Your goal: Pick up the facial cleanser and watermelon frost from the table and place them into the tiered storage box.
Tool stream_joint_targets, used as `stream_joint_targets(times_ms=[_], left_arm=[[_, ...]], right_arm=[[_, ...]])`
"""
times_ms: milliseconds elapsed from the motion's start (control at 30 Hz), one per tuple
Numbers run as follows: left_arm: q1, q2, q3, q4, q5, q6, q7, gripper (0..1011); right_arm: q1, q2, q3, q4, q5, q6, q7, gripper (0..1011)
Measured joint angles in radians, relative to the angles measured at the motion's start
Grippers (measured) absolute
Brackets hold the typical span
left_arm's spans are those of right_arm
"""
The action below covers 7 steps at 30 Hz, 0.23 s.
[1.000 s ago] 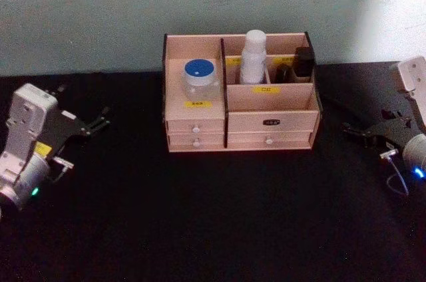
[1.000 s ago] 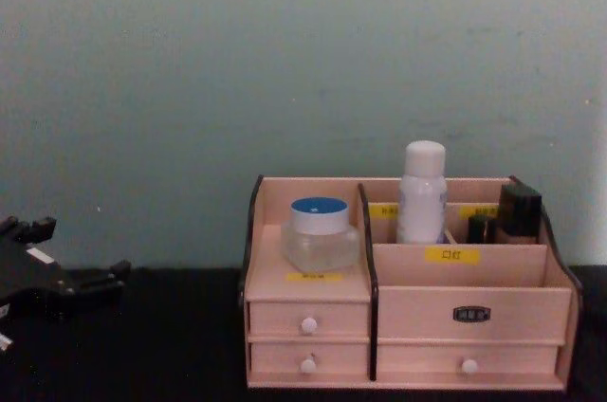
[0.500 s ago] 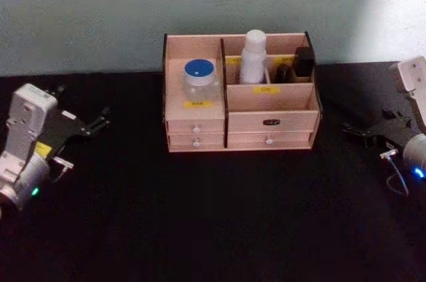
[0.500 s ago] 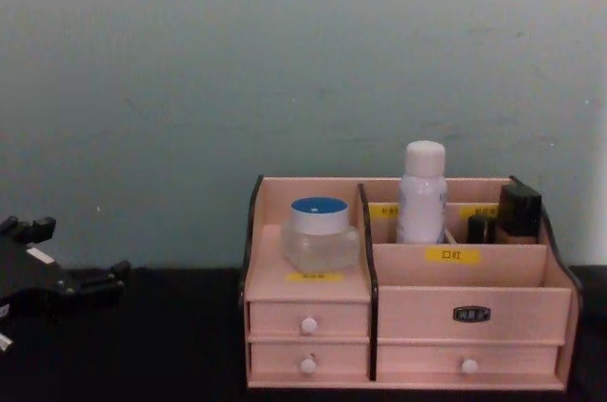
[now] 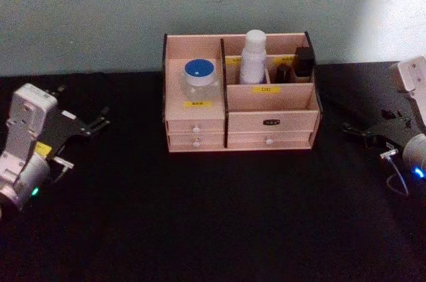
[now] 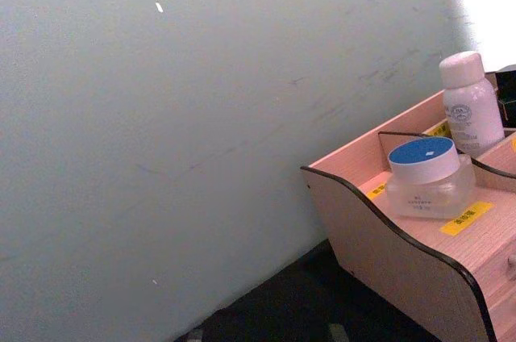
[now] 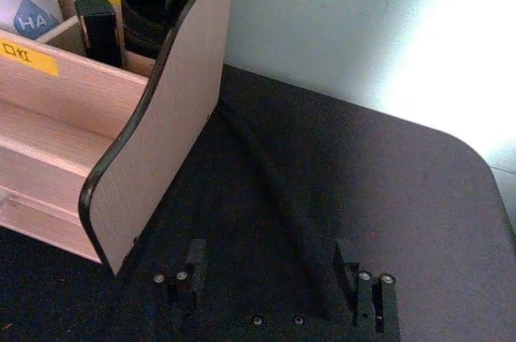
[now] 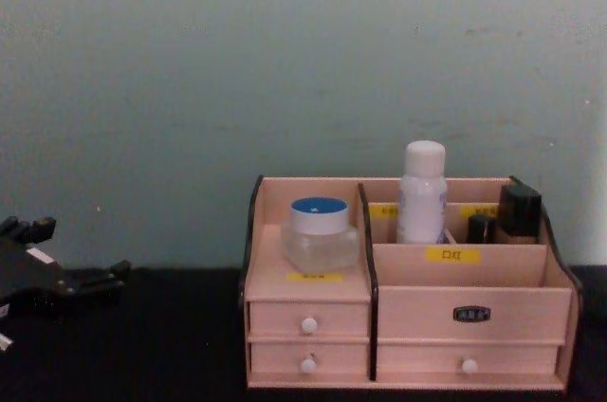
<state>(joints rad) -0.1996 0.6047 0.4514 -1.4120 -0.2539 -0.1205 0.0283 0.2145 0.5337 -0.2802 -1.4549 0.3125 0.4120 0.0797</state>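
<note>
The tiered storage box point(image 5: 266, 122) stands at the back of the black table, against the wall. The facial cleanser point(image 5: 253, 56) stands upright in a rear compartment of the box point(image 8: 455, 279). The watermelon frost point(image 5: 200, 79) sits on the box's left shelf. Both also show in the chest view, bottle point(image 8: 422, 193) and jar point(image 8: 321, 234). My left gripper point(image 5: 81, 104) hangs open off to the left of the box, holding nothing. Just to the right of the box, my right gripper point(image 5: 369, 122) is open and empty too, with its fingers point(image 7: 189, 273) spread beside the box's side wall point(image 7: 153, 132).
Two small black bottles point(image 5: 296, 64) stand in the box's rear right compartment. The box has small drawers with white knobs point(image 8: 308, 325). A pale wall rises right behind the box. The black tabletop point(image 5: 219, 215) stretches in front of the box and to both sides.
</note>
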Motion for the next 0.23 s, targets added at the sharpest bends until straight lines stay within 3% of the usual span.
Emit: stream_joint_targets(times_ms=[233], left_arm=[[0.000, 0.000, 0.000, 0.000, 0.000, 0.000, 0.000, 1001]], right_arm=[[0.000, 0.000, 0.000, 0.000, 0.000, 0.000, 0.000, 1000]])
